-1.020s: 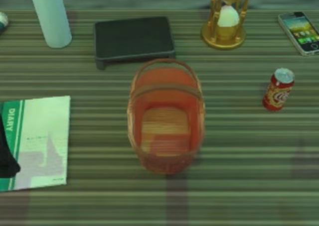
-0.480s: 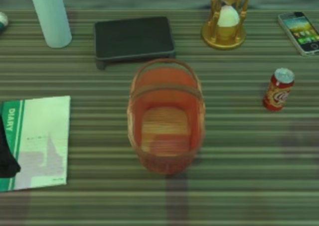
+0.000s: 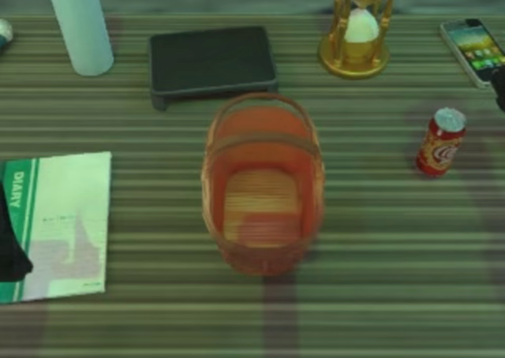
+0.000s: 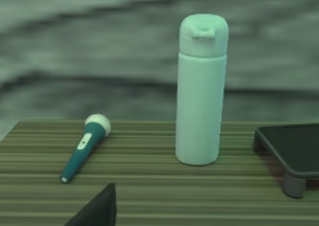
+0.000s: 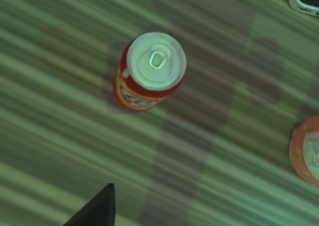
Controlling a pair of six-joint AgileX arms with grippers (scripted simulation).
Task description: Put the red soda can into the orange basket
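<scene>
The orange basket (image 3: pixel 263 183) stands upright at the middle of the striped table (image 3: pixel 379 295), its hoop handle arching across it and its paler slatted bottom bare. The red soda can (image 3: pixel 441 142) stands upright on the table well to the right of the basket, apart from everything around it; the right wrist view looks down on its silver top (image 5: pixel 155 60). The right hand (image 3: pixel 499 86) shows only as a dark shape at the table's right edge, beyond the can and just beside a phone (image 3: pixel 476 50), and whether its fingers are apart or together cannot be told. The left hand (image 3: pixel 9 247) is parked far to the left of the basket, over a green and white diary (image 3: pixel 59 224); its fingers cannot be made out either. Behind the basket sit a dark flat box (image 3: pixel 211 62), a gold hourglass (image 3: pixel 359 31) and a pale bottle (image 3: pixel 79 25), with a teal microphone (image 4: pixel 85 147) lying beside the bottle.
</scene>
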